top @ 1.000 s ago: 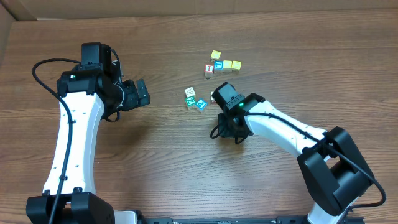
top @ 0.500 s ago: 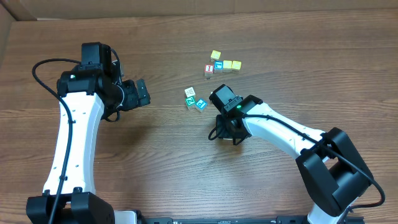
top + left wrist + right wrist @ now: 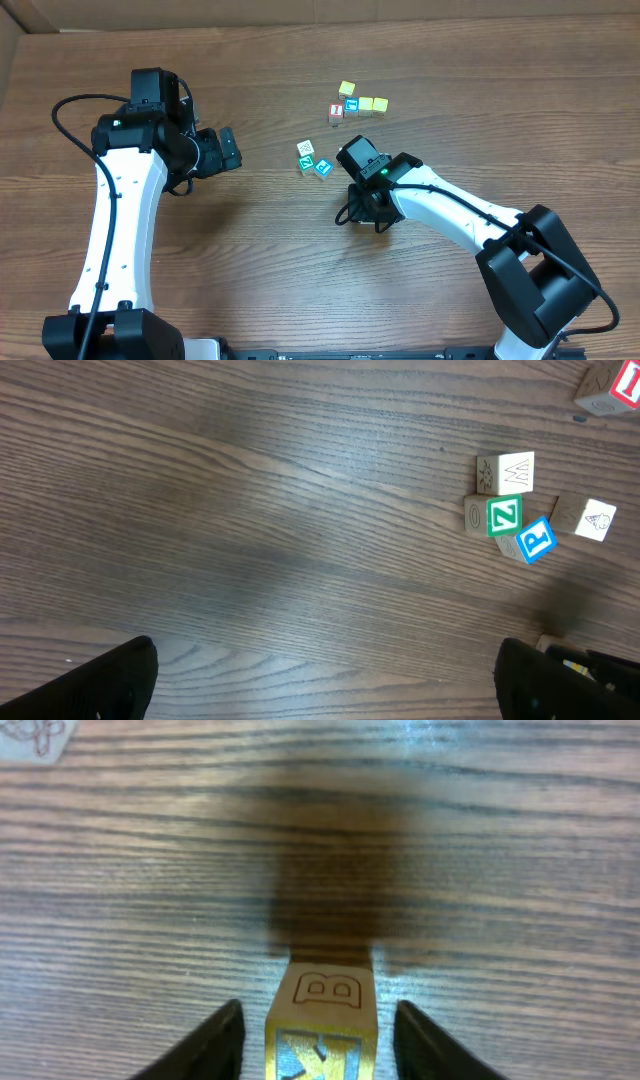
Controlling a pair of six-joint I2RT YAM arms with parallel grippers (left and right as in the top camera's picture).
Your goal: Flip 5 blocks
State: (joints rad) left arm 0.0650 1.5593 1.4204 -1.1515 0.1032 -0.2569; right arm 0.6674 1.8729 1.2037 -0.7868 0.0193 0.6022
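In the right wrist view a tan block [image 3: 325, 992], with an engraved B on top and a yellow-framed blue letter on its near face, stands on the table between my right gripper's [image 3: 320, 1025] fingers. There is a gap on each side of it, so the gripper is open. In the overhead view the right gripper [image 3: 356, 160] hangs over that block and hides it. Just to its left lie a whitish block [image 3: 306, 148], the green Z block [image 3: 307, 163] and the teal P block [image 3: 323, 168]. My left gripper [image 3: 226, 149] stands wide open and empty, well left of them.
A second group sits farther back: a yellow block [image 3: 346, 89], a teal one [image 3: 351, 104], a red-faced one [image 3: 336, 112] and two yellow-tan ones [image 3: 372, 104]. The left wrist view shows another whitish block [image 3: 597, 520] beside the P block [image 3: 537, 538].
My right gripper has stayed in place, and its jaws have widened. The left arm has not moved.
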